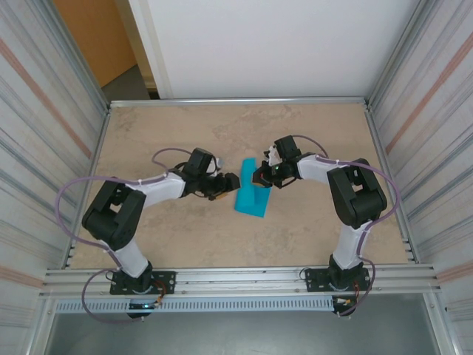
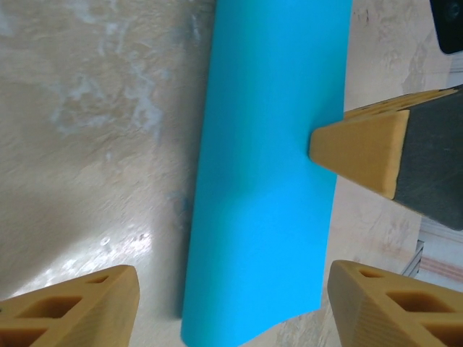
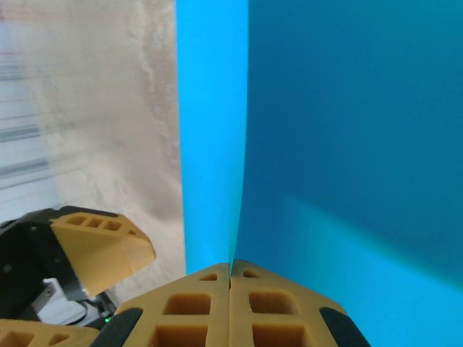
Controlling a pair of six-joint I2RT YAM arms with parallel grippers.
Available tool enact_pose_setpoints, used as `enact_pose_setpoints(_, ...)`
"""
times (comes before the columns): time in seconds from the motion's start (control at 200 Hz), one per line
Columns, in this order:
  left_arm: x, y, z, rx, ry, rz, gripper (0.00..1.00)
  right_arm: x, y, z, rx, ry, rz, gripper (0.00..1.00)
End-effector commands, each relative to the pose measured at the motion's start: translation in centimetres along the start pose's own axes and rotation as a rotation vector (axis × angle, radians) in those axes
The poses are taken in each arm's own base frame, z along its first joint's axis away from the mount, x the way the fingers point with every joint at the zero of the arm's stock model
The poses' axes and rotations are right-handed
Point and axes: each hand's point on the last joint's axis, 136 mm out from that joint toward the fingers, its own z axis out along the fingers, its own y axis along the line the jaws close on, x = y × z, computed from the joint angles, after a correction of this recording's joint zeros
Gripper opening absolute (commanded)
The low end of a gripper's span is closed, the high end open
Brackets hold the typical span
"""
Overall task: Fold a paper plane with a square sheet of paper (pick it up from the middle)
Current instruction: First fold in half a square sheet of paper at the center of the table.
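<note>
Closest to the lens, at the bottom of the top view, sits the left arm's base [image 1: 137,281]. From it the left arm [image 1: 122,214] reaches inward over the table [image 1: 310,133]. The left end effector [image 1: 229,185] is spread. In the left wrist view its two tan fingers [image 2: 79,307] stand well apart at the bottom corners and grip nothing.

Just ahead of that end effector lies the square sheet of paper [image 1: 250,198], turquoise and plain. It is bent over on itself into a long narrow strip with a rounded left edge. Its near end lies between the spread fingers, close beside the right-hand one; whether it touches that finger cannot be told.

On the strip's right edge sits the right end effector [image 1: 260,176], its fingers pressed together. In the right wrist view the paper rises straight out of the seam between the two pads [image 3: 188,311], so this end effector is pinching the sheet. A bright narrow face and a broad shaded face of the paper meet along a line running up from the fingertips. The right arm [image 1: 355,196] bends back toward the near right corner of the table.
</note>
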Motion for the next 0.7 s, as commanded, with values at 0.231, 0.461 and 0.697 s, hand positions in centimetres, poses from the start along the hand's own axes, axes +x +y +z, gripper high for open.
enact_pose_setpoints(0.231,0.1,-0.8,2.4,-0.107,0.068,0.089,0.62,1.4,-2.7,-2.1,0.115,-0.065,0.088,0.05)
enact_pose_setpoints(0.461,0.3,-1.4,3.8,-0.126,0.118,0.123,0.53,1.5,-3.2,-2.6,0.126,-0.085,0.132,0.06)
enact_pose_setpoints(0.697,0.0,-0.8,4.4,-0.185,0.129,0.117,0.52,1.5,-2.9,-1.9,0.114,-0.046,0.114,0.07)
